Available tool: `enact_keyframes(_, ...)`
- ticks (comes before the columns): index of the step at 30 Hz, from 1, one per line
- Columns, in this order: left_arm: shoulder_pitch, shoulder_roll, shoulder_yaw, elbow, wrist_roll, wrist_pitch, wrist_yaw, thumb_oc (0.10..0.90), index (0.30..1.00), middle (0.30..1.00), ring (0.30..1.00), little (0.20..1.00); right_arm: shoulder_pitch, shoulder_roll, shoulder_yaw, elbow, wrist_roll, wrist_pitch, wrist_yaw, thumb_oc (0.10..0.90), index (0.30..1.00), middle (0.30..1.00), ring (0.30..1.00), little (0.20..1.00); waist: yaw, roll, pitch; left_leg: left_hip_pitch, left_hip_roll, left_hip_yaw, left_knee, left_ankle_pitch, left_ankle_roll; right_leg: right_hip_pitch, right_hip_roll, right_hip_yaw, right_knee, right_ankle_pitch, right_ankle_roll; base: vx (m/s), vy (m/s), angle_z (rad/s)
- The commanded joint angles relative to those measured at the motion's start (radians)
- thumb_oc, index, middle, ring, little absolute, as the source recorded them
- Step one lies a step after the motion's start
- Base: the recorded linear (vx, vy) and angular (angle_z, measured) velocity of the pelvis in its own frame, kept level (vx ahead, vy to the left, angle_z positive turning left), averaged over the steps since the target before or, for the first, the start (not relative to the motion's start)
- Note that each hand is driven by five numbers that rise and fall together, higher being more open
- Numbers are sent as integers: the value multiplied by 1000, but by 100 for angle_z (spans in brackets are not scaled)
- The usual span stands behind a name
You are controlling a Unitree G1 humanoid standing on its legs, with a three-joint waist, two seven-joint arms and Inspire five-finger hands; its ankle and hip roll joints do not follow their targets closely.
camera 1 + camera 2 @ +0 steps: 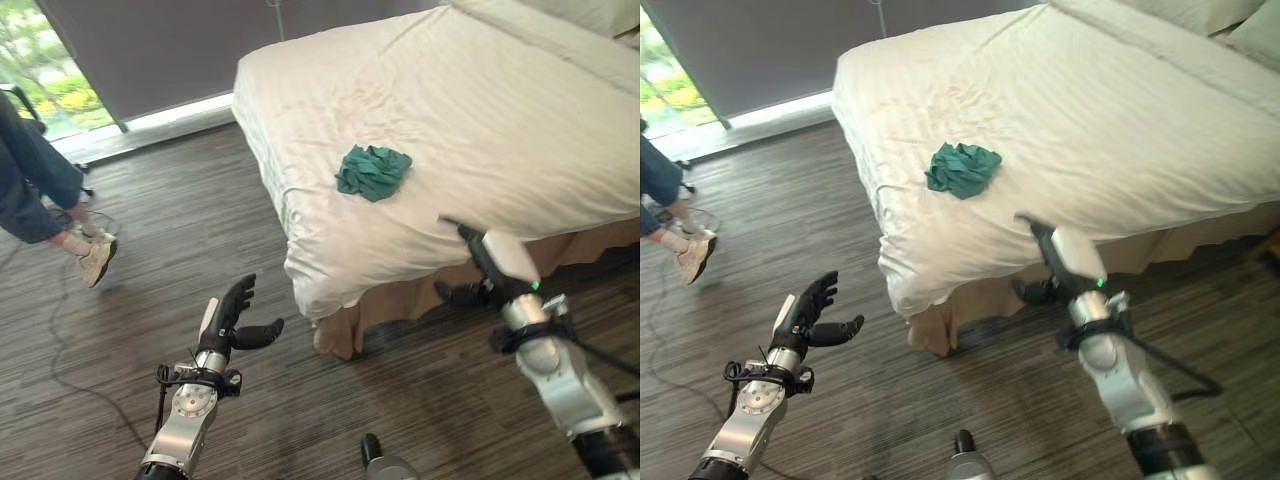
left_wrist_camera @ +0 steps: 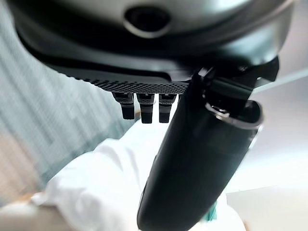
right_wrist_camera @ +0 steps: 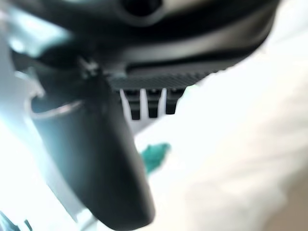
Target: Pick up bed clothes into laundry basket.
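Green cloth [image 1: 373, 171], crumpled into a small heap, lies on the white sheet of the bed [image 1: 520, 110], near the corner that faces the robot. It sits well beyond the fingertips of both hands, and neither hand touches it.

Left hand [image 1: 232, 318] is raised over the dark striped floor [image 1: 180, 220], well apart from the bed's corner, which hangs off to the thumb side. Its fingers [image 1: 238, 296] stand straight and close together, pointing up and away from the robot, while the thumb sticks out sideways toward the bed. It holds nothing. In the left wrist view the fingertips [image 2: 142, 108] line up in a short row with the white bedding showing past them.

Right hand [image 1: 500, 262] hovers just beside the bed's near edge, where the sheet drapes over a tan skirt [image 1: 420, 295]. Its fingers reach out straight toward the sheet, tips close to the overhang, though contact cannot be told. The thumb juts down and to the side, below the mattress edge. This hand is empty too. In the right wrist view the green cloth [image 3: 155, 155] shows as a small patch past the fingertips [image 3: 153, 107], with white bedding around it.

A person's legs [image 1: 35, 185] in blue trousers and a pale shoe [image 1: 97, 262] stand on the floor, far out past the left hand's fingers, near a bright window [image 1: 45, 70].
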Motion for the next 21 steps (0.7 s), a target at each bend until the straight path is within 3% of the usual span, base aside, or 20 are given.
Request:
enact_keyframes(1,-4,59,56,-151,-14,-116,22,800,900,900,900,900,-86,-95,-37,-45,-17,-15,-81,800,900,900,900,900,37,-45,-49,55,6,118,180,-87,72,-34,-28,96,-53,-123,54,357,-61,3)
enact_keyframes(4,27,70,76,-141,0,-110,24,800,900,900,900,900,-84,-139,-44,14,-31,-3,-73,800,900,900,900,900,57,-18,-58,30,-60,116,-194,-133,113,-3,-26,97,-53,-159,86,330,30,-16)
enact_keyframes(5,27,69,77,-142,0,-110,24,800,900,900,900,900,-85,-139,-43,15,-31,-4,-73,800,900,900,900,900,57,-20,-60,35,-66,119,-210,-123,116,-5,-29,98,-53,-156,87,436,83,-1)
enact_keyframes(6,58,76,98,-128,6,-101,24,800,900,900,900,900,-84,-165,-49,53,-22,3,-64,800,900,900,900,900,79,5,-59,10,-76,100,-440,-50,115,39,-27,90,-53,-184,103,448,30,21)
enact_keyframes(7,67,79,105,-118,7,-99,27,800,900,900,900,900,-89,-172,-46,67,-17,5,-64,800,900,900,900,900,92,-2,-56,-30,-76,85,-509,-38,113,63,-37,85,-53,-198,106,603,0,24)
enact_keyframes(8,78,78,110,-104,10,-96,35,800,900,900,900,900,-87,-174,-44,80,-8,5,-63,800,900,900,900,900,103,-17,-52,-90,-57,74,-519,-48,104,94,-52,77,-53,-212,107,293,-42,22)
enact_keyframes(9,78,79,111,-104,10,-96,35,800,900,900,900,900,-88,-174,-43,81,-8,5,-63,800,900,900,900,900,102,-15,-56,-95,-56,73,-519,-46,104,89,-50,77,-53,-210,106,608,-55,4)
enact_keyframes(10,130,88,133,-103,10,-94,27,800,900,900,900,900,-80,-193,-44,95,-1,12,-43,800,900,900,900,900,117,-18,-60,-116,-43,75,-519,-10,88,146,-52,97,-53,-236,115,456,-30,-10)
enact_keyframes(12,155,85,138,-107,10,-93,19,800,900,900,900,900,-70,-180,-46,95,16,13,-35,800,900,900,900,900,113,-10,-71,-95,-35,108,-519,-24,90,162,-52,113,-53,-250,121,522,2,-36)
enact_keyframes(14,182,87,158,-105,10,-77,19,800,900,900,900,900,-78,-173,-34,92,-13,26,-28,800,900,900,900,900,127,8,-97,-66,-33,101,-519,4,107,194,-49,124,-53,-263,121,601,14,-68)
enact_keyframes(16,181,89,161,-102,17,-71,21,800,900,900,900,900,-87,-163,-25,92,-18,26,-29,800,900,900,900,900,128,1,-106,-48,-45,111,-519,2,117,211,-62,110,-37,-264,127,439,25,-51)
enact_keyframes(17,175,83,164,-79,28,-62,28,800,900,900,900,900,-102,-130,-11,78,-30,27,-28,800,900,900,900,900,133,-9,-118,2,-73,123,-519,-34,145,183,-83,104,110,-242,151,429,59,-47)
enact_keyframes(19,149,82,157,-55,39,-49,41,800,900,900,900,900,-148,-98,16,62,-39,36,-36,800,900,900,900,900,133,-23,-109,50,-109,134,-519,-70,181,90,-125,127,317,-94,207,445,45,-42)
enact_keyframes(20,120,91,142,-40,38,-45,55,800,900,900,900,900,-228,-54,71,46,-53,36,-48,800,900,900,900,900,129,-28,-86,85,-102,148,-519,-99,196,-48,-139,152,489,-32,216,313,-27,-35)
enact_keyframes(21,102,95,133,-33,32,-49,58,800,900,900,900,900,-267,-34,97,46,-54,33,-55,800,900,900,900,900,135,-24,-84,95,-98,147,-519,-114,198,-81,-153,138,485,-52,205,303,-61,-24)
